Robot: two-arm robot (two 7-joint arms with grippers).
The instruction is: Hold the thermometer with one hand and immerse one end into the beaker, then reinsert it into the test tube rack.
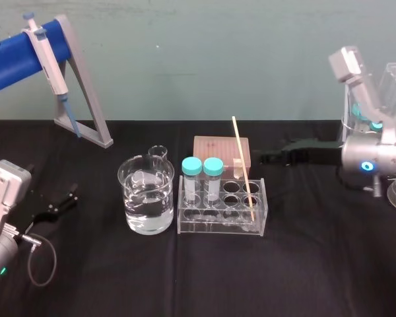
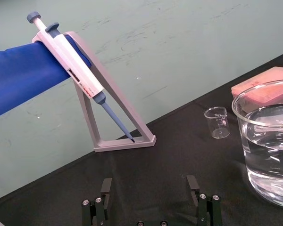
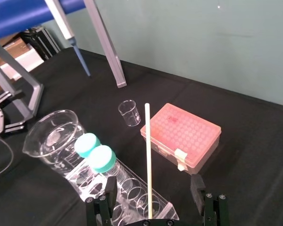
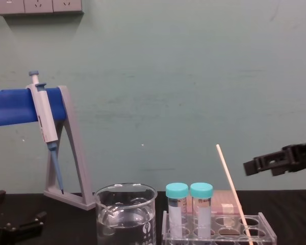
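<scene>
The black desk carries everything. My left hand hovers low over it, fingers spread wide and holding nothing, with the beaker of clear liquid off to its right. My right hand, just as wide open and empty, hangs beyond the test tube rack. The thermometer leans, untouched, in the rack's end nearest that hand.
</scene>
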